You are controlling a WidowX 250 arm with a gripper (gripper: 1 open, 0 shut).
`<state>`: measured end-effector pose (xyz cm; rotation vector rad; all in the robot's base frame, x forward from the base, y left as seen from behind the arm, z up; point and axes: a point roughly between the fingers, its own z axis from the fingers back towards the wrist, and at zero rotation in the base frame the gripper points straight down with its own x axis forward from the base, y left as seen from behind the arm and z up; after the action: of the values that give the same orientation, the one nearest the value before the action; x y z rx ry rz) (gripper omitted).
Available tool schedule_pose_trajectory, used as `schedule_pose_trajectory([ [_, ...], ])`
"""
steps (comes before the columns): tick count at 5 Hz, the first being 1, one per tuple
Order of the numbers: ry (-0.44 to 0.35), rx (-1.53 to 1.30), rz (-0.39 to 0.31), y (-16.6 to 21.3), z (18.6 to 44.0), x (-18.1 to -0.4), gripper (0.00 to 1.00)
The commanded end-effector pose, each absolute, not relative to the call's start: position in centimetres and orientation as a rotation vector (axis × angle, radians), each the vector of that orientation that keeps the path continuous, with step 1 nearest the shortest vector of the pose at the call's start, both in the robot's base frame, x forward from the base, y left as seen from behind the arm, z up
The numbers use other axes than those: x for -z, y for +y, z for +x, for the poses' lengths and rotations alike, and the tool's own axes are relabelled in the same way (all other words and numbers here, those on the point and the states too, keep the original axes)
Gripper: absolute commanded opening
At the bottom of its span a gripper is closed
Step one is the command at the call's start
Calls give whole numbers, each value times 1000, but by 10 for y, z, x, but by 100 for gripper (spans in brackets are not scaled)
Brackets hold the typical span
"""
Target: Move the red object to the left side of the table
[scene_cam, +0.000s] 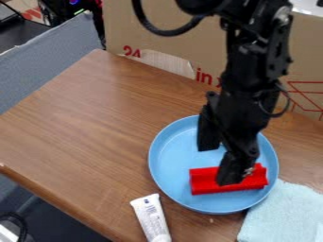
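Observation:
The red object [229, 179] is a flat bar lying in the front part of the round blue plate [165, 156], on the right side of the brown table [89, 104]. My black gripper [218, 163] hangs low over the plate, open. One finger [233, 168] is over the bar's middle and the other finger [207, 134] is over the plate behind it. I cannot tell whether a finger touches the bar. The arm hides the back of the plate.
A cardboard box with red print [164, 38] stands along the far edge. A white tube [151, 219] lies at the front edge, left of a light blue cloth [288, 219]. The table's left half shows bare wood.

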<state>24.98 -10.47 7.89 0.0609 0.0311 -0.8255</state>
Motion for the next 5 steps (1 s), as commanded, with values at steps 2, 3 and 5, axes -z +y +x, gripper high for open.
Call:
schedule_pose_trajectory([
  [2, -61, 853, 82, -110, 264, -92, 100],
  [3, -73, 841, 81, -112, 258, -79, 100],
  [5, -111, 854, 113, -112, 257, -106, 100],
])
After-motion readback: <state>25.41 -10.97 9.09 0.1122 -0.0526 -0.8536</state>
